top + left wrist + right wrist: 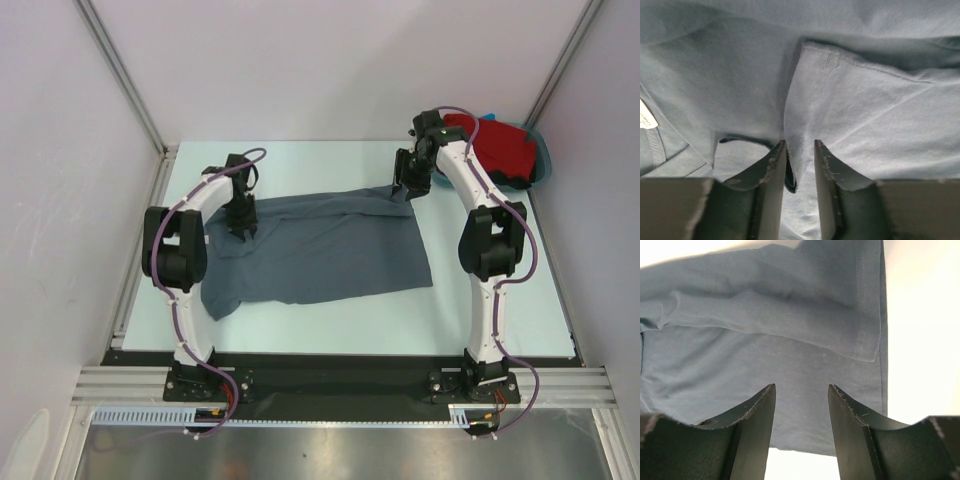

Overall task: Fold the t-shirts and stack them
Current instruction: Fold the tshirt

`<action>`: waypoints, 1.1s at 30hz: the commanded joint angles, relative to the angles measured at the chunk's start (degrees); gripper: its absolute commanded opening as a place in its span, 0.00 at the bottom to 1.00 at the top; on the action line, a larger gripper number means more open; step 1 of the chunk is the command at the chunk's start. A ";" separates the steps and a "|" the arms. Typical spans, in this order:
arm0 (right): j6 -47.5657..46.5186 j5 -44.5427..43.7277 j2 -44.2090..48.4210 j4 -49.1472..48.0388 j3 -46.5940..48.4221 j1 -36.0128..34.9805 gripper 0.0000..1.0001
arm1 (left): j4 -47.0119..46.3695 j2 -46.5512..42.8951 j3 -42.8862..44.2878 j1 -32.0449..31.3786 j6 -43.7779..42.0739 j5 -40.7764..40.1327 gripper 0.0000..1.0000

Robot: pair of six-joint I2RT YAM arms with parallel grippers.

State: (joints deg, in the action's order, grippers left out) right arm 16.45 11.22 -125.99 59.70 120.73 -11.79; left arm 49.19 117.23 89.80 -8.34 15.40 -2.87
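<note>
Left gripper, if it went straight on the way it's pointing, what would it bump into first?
The grey t-shirt. A raised fold of its cloth already stands between the fingers of the left gripper, so it would push into that fold almost at once. How far down the cloth goes is hard to judge.

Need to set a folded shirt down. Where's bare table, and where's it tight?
Free: the far strip of table behind the grey shirt; the patch right of the shirt, past the right arm; a narrow strip along the near edge. Crowded: the left side, under the left arm, and the far right corner, where the tub holds the red shirt.
</note>
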 commanded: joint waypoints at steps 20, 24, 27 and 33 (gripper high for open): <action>0.16 -0.41 6.20 -1.61 -5.06 -0.34 0.51 | 4.86 -7.54 -0.24 -0.36 -1.60 -5.03 0.00; -0.01 -0.41 6.46 -1.61 -5.76 -0.60 0.51 | 6.97 -8.16 1.43 -0.28 -3.09 -5.56 0.00; -0.01 -0.50 6.64 -1.78 -6.12 -0.60 0.51 | 8.02 -9.12 1.17 -0.36 -4.58 -6.96 0.00; 0.08 -0.76 7.08 -1.87 -7.17 -0.78 0.50 | 8.29 -11.41 -2.87 -0.10 -5.99 -8.28 0.00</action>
State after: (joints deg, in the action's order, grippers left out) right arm 16.45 11.00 -123.11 58.43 113.89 -12.14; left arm 55.83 110.06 88.38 -8.36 11.70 -8.93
